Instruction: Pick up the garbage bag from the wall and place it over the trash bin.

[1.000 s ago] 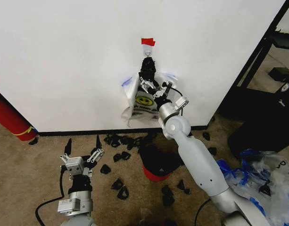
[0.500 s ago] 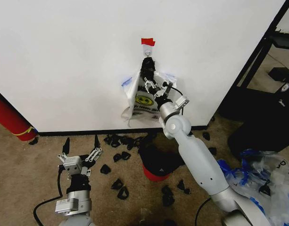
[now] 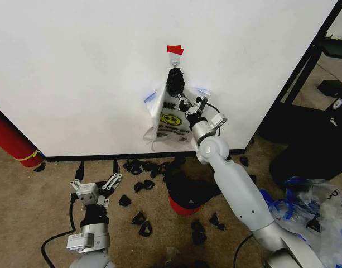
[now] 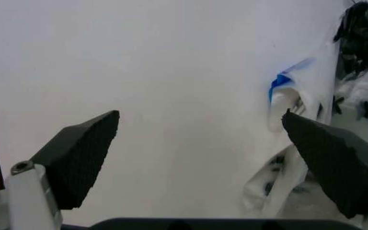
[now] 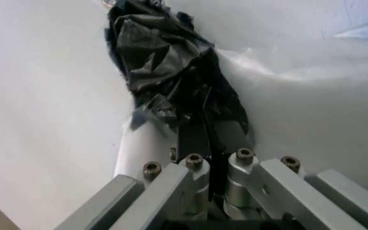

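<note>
The right gripper (image 3: 179,100) is raised against the wall (image 3: 76,67), its fingers pinched together on the dark, crumpled top of the garbage bag (image 3: 172,118), just below the metal hook (image 3: 174,57) and the red tape piece (image 3: 175,49). Seen from the right wrist, the two black fingers (image 5: 203,139) lie pressed side by side with the black bunched plastic (image 5: 165,72) caught at their tips and the bag's thin white film spreading away beside them. The white body of the bag, with its yellow smiley face (image 3: 171,119) and black lettering, hangs below and to the left of this gripper, flat against the wall, its blue patches showing at either edge. The trash bin (image 3: 184,196), red with a dark inside, stands on the carpet well below the gripper, beside the right forearm, among small black scraps (image 3: 141,219). The left gripper (image 3: 96,177) waits raised high over the carpet, well apart from the bag, its black fingers (image 4: 82,155) spread wide with nothing between them; from its wrist camera the bag (image 4: 299,143) hangs ahead, beyond the finger on that side, against the white wall.
</note>
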